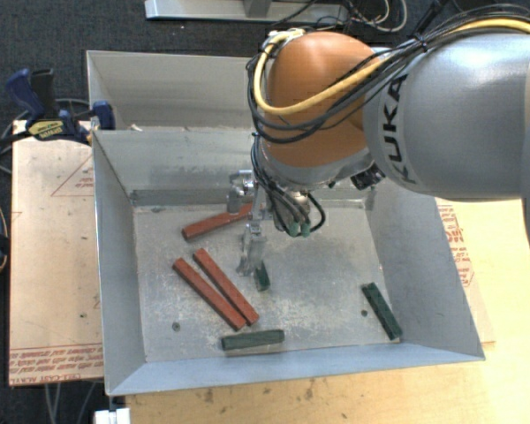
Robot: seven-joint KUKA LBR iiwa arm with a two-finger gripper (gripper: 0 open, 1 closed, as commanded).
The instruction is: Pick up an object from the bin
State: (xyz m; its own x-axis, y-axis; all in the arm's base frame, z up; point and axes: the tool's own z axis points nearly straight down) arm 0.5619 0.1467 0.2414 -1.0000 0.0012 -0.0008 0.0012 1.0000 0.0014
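- The arm (pixel 459 104), with its orange cover (pixel 314 87) and cables, reaches in from the right over the bin's middle.
- The bin (pixel 115 263) is grey metal, with loose sticks spread over its floor.
- The pincer (pixel 251 261) hangs below the cover, low over the floor's middle; whether it is wide or narrow I cannot tell.
- Two red sticks (pixel 216 290) lie side by side, touching, left of centre.
- A third red stick (pixel 214 225) lies behind them, its right end near the pincer.
- One green bar (pixel 252 341) lies along the front wall; a second green bar (pixel 382 310) lies at the front right.
- A green stub (pixel 262 279) sits just beside the pincer's tip.
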